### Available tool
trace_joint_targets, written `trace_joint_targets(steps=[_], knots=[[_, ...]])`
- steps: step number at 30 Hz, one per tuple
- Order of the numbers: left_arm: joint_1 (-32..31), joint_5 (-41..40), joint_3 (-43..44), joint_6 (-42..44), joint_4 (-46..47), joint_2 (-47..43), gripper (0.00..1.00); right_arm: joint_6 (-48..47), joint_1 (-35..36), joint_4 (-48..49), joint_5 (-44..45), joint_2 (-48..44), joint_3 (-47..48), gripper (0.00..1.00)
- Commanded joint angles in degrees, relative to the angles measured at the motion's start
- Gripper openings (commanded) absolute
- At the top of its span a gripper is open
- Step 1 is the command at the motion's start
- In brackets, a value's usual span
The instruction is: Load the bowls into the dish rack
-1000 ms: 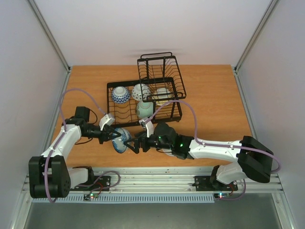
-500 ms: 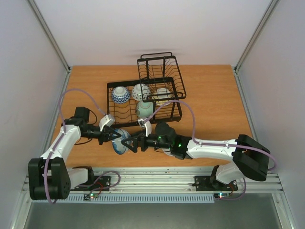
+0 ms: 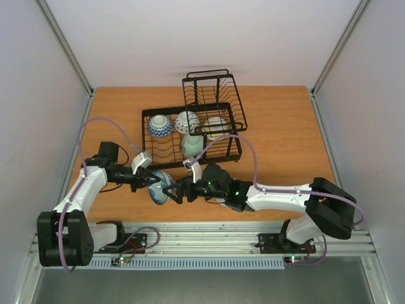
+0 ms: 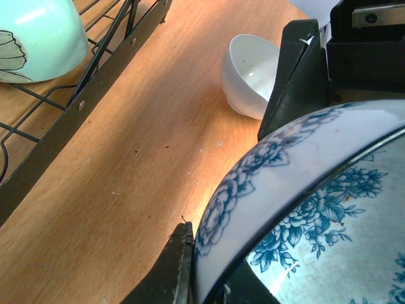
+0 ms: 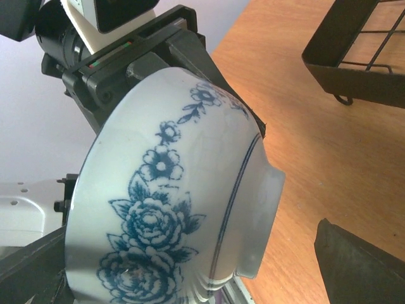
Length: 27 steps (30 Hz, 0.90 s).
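Just near-left of the rack [image 3: 190,112], the blue-flowered bowl [image 3: 158,188] is held over the desk [image 3: 285,133] on edge. Its foot points right and its mouth left, so its axis lies roughly level, left to right. The left arm's [image 3: 85,183] jaws pinch its wall, one finger [image 4: 180,266] on the outside. The right arm's [image 3: 278,193] jaws are spread wide, a finger on each side of the foot end — whether they touch it I cannot tell. The rack holds four bowls: a blue one [image 3: 161,126] at far left, a patterned white one [image 3: 187,121], a cream one [image 3: 217,124], and a green one [image 3: 192,145] nearer. A white bowl [image 4: 249,76] lies tilted on the desk — just beside the right jaws.
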Motion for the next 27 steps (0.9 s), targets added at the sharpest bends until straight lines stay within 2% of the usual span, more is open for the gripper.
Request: trace_joint_targets(steps=[1,6,12,16,17,18,19,21,24,27], knots=[[0.1,3.8,1.3,-0.4,0.6,-0.4,0.01,-0.2,0.3,2.1,-1.8,1.9,0.9,0.97],[0.1,3.8,1.3,-0.4,0.5,-0.6,0.00,0.6,0.3,5.3,-5.0,3.0,1.0,0.82],[0.2,3.9,1.3,-0.3,0.5,-0.9,0.01,0.5,0.3,5.3,-5.4,2.9,1.3,0.35],[0.2,3.5,1.0,-0.9,1.4,-1.1,0.01,-1.5,0.6,1.1,-3.9,1.8,2.7,0.05],[0.2,3.1,0.8,-1.5,2.6,-1.3,0.05,-2.3,0.7,-0.7,-3.0,1.4,3.1,0.02],[0.1,2.6,0.4,-2.8,4.0,-1.7,0.12,-3.2,0.9,-2.2,-2.3,0.8,3.4,0.01],[0.2,2.0,0.0,-3.7,5.2,-2.1,0.25,-4.0,1.0,-4.4,-1.1,0.2,3.8,0.01],[0.2,0.7,-0.7,-6.4,7.7,-3.3,0.43,-6.1,1.2,-8.0,1.1,-1.0,4.7,0.01],[0.2,-1.1,-1.9,-9.3,11.1,-5.0,0.59,-8.9,1.4,-13.6,4.8,-2.7,6.4,0.01],[0.2,-3.6,-3.1,-12.6,15.0,-6.5,0.70,-12.1,1.6,-20.4,8.9,-3.1,9.7,0.01]])
